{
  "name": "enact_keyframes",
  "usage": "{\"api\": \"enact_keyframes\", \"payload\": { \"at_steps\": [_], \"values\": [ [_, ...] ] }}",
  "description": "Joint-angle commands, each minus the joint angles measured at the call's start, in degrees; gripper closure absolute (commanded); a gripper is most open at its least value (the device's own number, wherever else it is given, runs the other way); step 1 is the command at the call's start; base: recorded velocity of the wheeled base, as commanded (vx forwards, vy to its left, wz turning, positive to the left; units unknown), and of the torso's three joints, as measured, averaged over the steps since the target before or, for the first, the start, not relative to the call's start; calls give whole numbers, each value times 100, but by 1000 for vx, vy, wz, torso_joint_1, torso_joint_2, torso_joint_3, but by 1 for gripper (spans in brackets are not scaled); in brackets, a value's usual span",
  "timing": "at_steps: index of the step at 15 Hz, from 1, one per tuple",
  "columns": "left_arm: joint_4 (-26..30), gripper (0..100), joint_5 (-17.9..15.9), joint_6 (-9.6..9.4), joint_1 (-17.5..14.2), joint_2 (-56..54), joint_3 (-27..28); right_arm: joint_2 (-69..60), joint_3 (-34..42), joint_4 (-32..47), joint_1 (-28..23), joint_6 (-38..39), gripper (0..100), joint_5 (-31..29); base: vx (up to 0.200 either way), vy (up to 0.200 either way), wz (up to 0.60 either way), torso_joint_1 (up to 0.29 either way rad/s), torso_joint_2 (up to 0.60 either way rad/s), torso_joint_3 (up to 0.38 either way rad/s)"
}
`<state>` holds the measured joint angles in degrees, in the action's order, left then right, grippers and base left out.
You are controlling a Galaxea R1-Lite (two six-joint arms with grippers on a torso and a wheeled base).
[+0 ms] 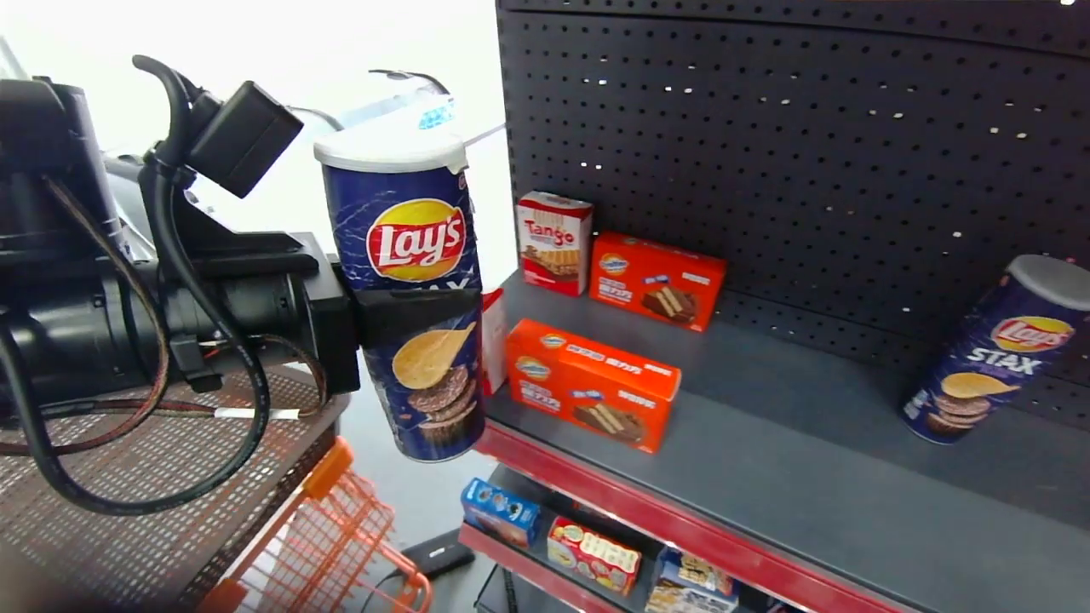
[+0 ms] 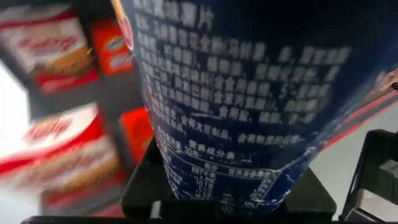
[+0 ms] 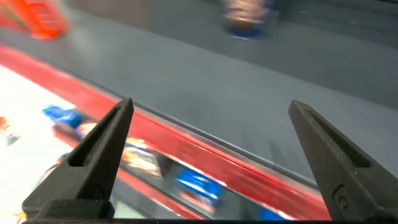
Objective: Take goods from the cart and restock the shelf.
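Left fingers clamping chips can mid-body; can hanging upright, long axis vertical, just off shelf front-left corner, shelf lying rightward. Right fingers spread wide, gripping nothing, hovering above shelf lip.

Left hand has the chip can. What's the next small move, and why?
Probably carry the can rightward over the shelf's bare middle. The left hand grips it upright, short of the shelf's red front edge, and orange boxes crowd the near end, while the stretch before the standing can is free.
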<state>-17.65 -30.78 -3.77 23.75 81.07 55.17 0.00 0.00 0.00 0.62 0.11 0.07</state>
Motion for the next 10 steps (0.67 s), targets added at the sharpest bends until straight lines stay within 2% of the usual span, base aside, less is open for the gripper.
{"api": "enact_keyframes", "payload": {
  "at_steps": [1, 8, 10],
  "values": [
    [-19, 100, -16, -1, 7, 6, 11, 0, 0, 0, -1, 7, 0, 1, 0, 0, -600, 2, -2, 2],
    [-10, 100, -33, 8, 7, 6, 55, 0, 0, 0, -1, -2, 0, 1, 0, 0, -600, 2, 2, 3],
    [-10, 100, -33, 8, -2, 6, 28, 9, 0, 0, 8, 7, 0, 1, 0, 0, 0, 0, 0, 0]
  ]
}}
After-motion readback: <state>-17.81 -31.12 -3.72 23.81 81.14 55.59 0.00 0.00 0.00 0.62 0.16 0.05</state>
